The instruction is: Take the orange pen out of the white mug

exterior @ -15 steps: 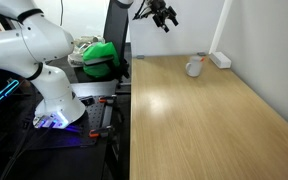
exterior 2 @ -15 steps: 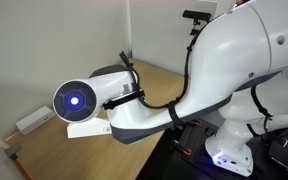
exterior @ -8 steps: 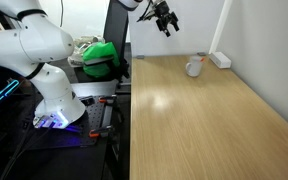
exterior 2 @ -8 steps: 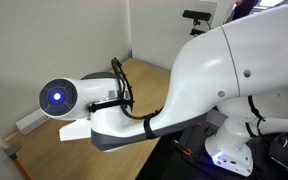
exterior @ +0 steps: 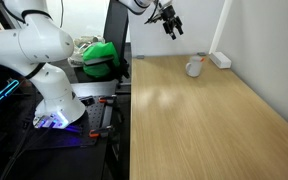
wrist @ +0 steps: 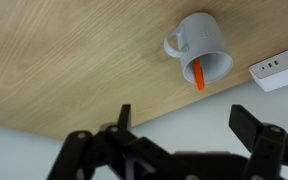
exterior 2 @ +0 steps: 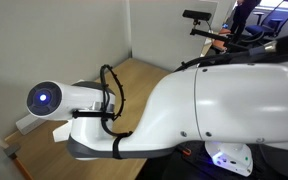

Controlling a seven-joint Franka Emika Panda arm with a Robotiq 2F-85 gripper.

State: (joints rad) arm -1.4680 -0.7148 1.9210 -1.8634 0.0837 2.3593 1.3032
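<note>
The white mug (wrist: 201,46) stands on the wooden table near the wall, its handle toward the left in the wrist view. The orange pen (wrist: 198,73) sticks out of its mouth. In an exterior view the white mug (exterior: 194,67) sits at the table's far end, the pen's tip just visible. My gripper (exterior: 171,24) hangs high above the table, up and to the left of the mug, apart from it. In the wrist view the gripper (wrist: 184,122) is open and empty, fingers spread wide.
A white power strip (wrist: 281,68) lies next to the mug by the wall; it also shows in an exterior view (exterior: 220,60). A green object (exterior: 102,57) sits on a bench beside the table. The arm's body (exterior 2: 184,120) fills an exterior view.
My gripper has moved a little to the right and down toward the mug end of the table. The arm has swung and now sits lower in the exterior view.
</note>
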